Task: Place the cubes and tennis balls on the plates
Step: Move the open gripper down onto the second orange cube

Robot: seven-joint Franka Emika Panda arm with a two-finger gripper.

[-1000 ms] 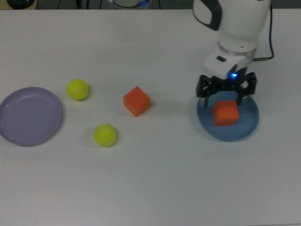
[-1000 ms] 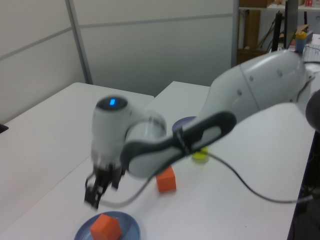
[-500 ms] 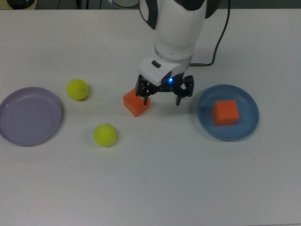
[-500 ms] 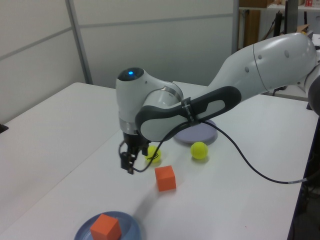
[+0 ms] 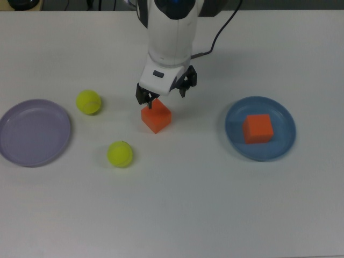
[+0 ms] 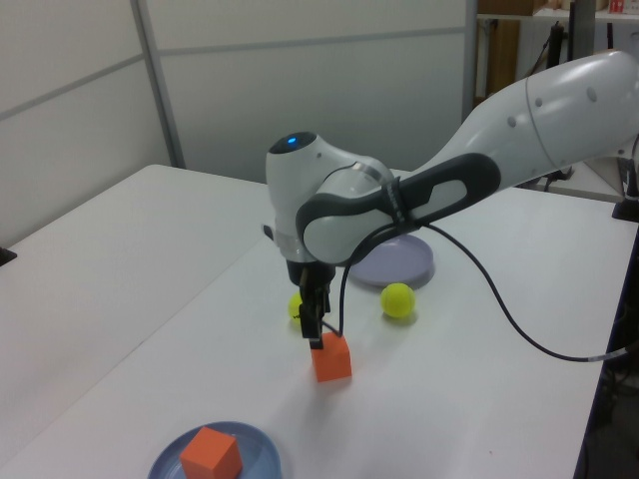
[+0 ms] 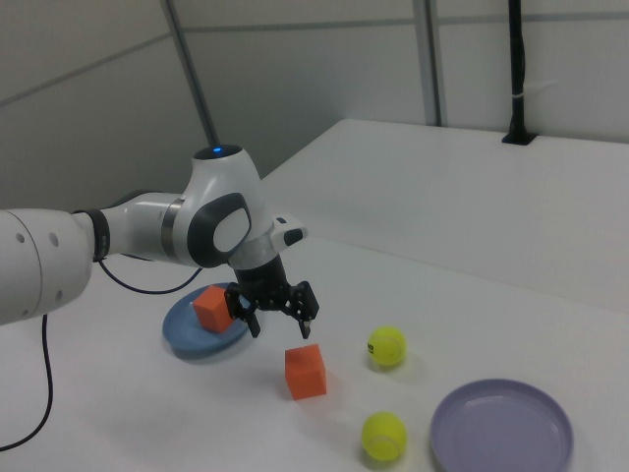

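Nearest in the top view, one tennis ball [image 5: 120, 154] lies loose on the white desk [image 5: 177, 209], with nothing touching it. Just beyond it sit the lavender plate [image 5: 34, 131], bare at the top view's left, and the blue plate [image 5: 260, 128] at the top view's right, which already carries one cube [image 5: 258, 129] near its centre. Between the plates rests the free cube [image 5: 156, 118], flat on the desk and turned a little askew. Directly above and slightly behind it hangs the gripper [image 5: 164, 96], its fingers spread apart and holding nothing, one tip close over the cube's far top edge. The second tennis ball [image 5: 88, 102] lies further back, toward the lavender plate.

The free cube looks solid and stiff, with matte faces that should grip well and flat parallel sides that suit a two-finger pinch; it is probably light. The sensible hold is across two opposite side faces, about mid-height, with the fingers turned to match the cube's skew so they meet faces and not corners. The balls, being fuzzy and round, may roll if nudged, so a descent should come straight down over their middle.
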